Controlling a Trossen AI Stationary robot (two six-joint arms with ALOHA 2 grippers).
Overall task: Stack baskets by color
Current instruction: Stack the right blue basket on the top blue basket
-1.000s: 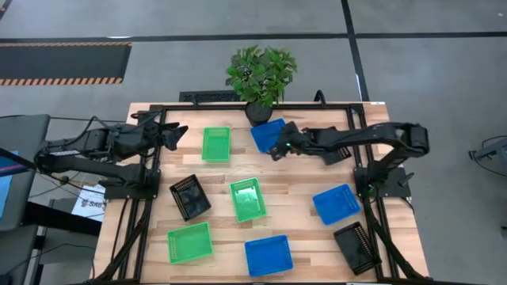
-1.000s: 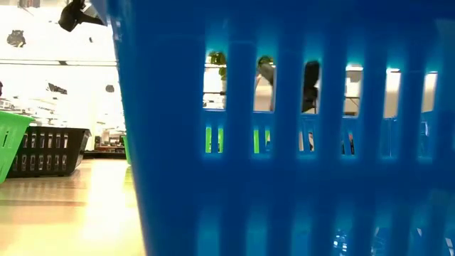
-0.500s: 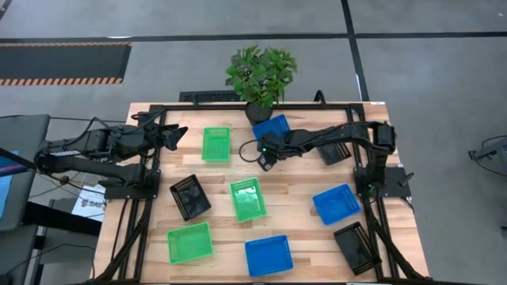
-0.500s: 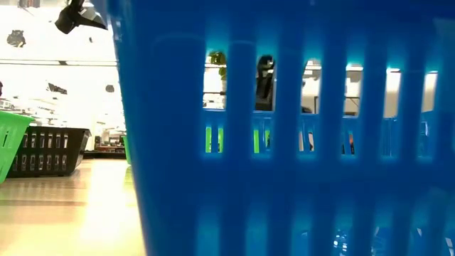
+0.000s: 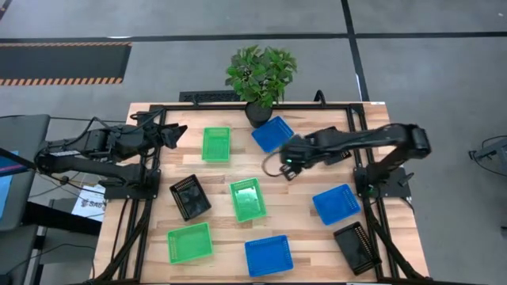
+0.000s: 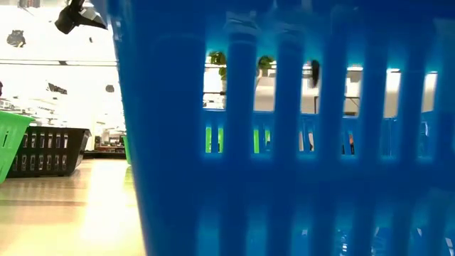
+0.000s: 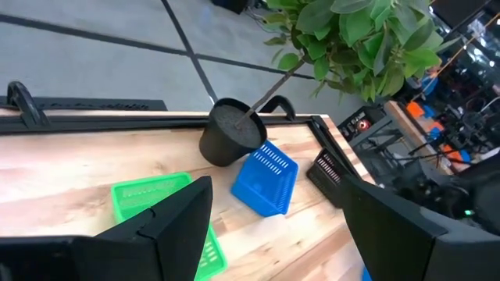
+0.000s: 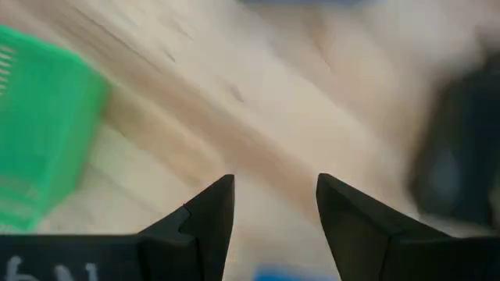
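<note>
Even, bright overhead light fills the high view, and the plant (image 5: 261, 75) casts only a soft, short shadow on the grey floor beside it. In the low view a blue basket (image 6: 284, 142) just before the lens is blurred and backlit, light glowing through its slots; the room behind it is blown out white. The right wrist view is smeared by motion blur; the left wrist view is sharp.

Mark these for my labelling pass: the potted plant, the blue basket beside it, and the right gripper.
potted plant (image 5: 261, 73), high view, on its leaves.
blue basket (image 5: 272, 133), high view, middle of its floor.
right gripper (image 5: 283, 171), high view, between its fingertips, over bare wood.
</note>
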